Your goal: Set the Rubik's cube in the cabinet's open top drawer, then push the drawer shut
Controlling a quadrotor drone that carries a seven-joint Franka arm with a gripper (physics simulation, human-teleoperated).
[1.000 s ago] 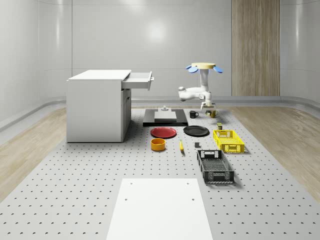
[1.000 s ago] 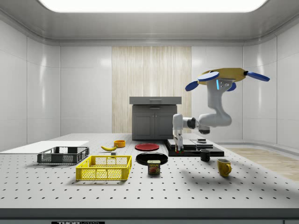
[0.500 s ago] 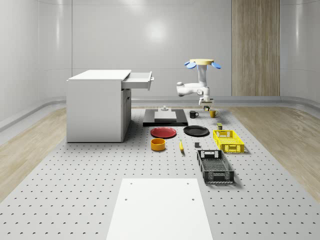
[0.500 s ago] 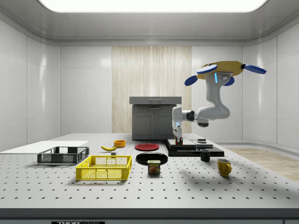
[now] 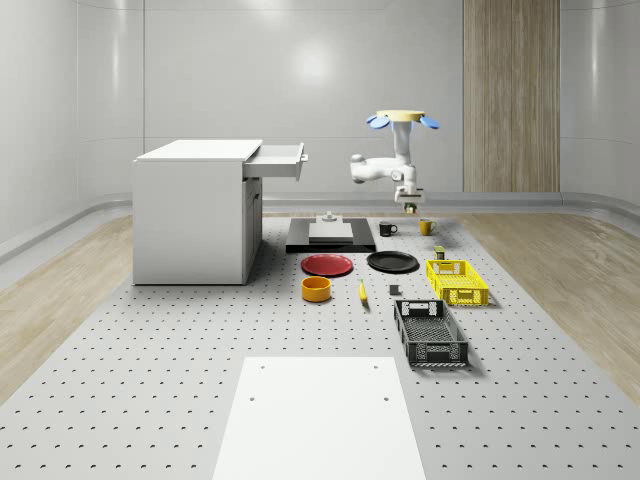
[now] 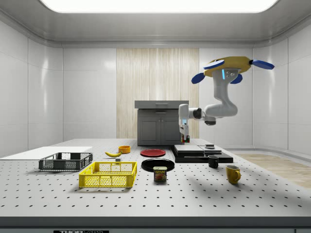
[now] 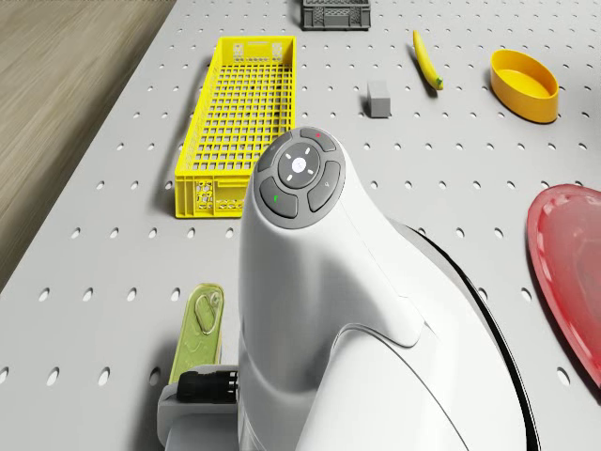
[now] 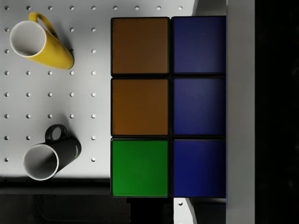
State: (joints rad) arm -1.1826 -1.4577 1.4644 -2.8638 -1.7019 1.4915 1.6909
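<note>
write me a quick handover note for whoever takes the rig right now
Tool: shut on the Rubik's cube, carried in the air above the table beside the black platform.
Drone: hovers over the table's far end, near the yellow mug and black mug.
Cabinet: top drawer open.
Done: cube picked and lifted.
Left: carry cube to the drawer, release, push drawer shut.

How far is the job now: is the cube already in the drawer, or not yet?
Not yet. Done: the Rubik's cube is off the table, held in the gripper, with the mugs far beneath it. In hand: the drone hovers over the table's far end, apart from the cabinet. Left: placing the cube in the open top drawer and pushing it shut.
</note>
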